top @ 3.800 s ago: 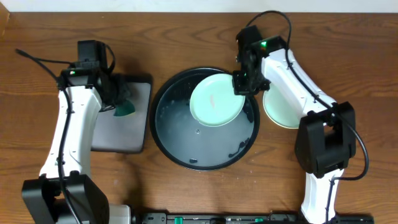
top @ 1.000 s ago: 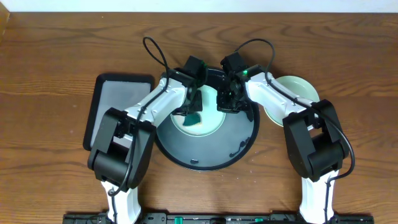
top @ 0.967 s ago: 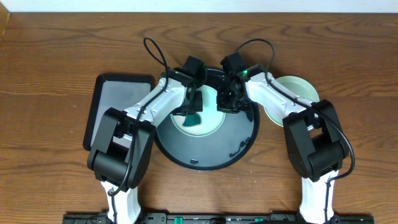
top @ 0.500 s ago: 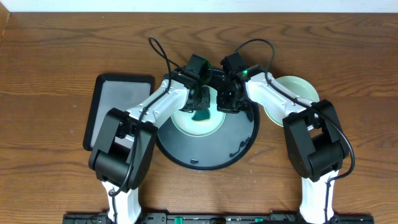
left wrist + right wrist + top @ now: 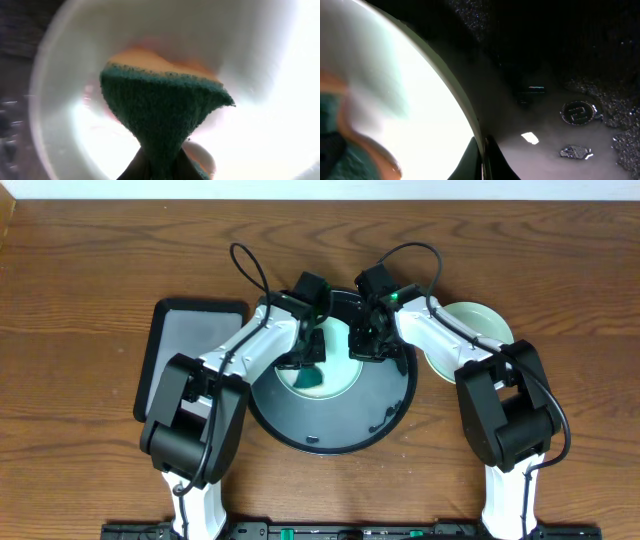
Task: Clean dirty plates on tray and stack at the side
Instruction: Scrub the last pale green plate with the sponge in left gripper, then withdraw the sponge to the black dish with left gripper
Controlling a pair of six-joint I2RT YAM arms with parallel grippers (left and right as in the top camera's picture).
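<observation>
A pale mint plate (image 5: 335, 375) lies in the large round black tray (image 5: 380, 415). My left gripper (image 5: 311, 360) is shut on the teal sponge (image 5: 311, 372) and presses it onto the plate's inside; the left wrist view shows the sponge (image 5: 162, 115) against the plate (image 5: 75, 130). My right gripper (image 5: 362, 348) is shut on the plate's right rim; the right wrist view shows the rim (image 5: 462, 107) pinched between the fingers (image 5: 484, 160). Other plates (image 5: 470, 330) sit stacked right of the tray, partly under the right arm.
A grey rectangular tray with a black rim (image 5: 185, 345) lies left of the black tray. The black tray floor is wet, with droplets (image 5: 575, 150) and a moulded mark (image 5: 577, 112). Cables arc over the tray's far edge.
Since 3.8 s ago the left arm swung from the grey tray to the plate with the sponge. Over the last second the sponge slid right, then back left on the plate.
</observation>
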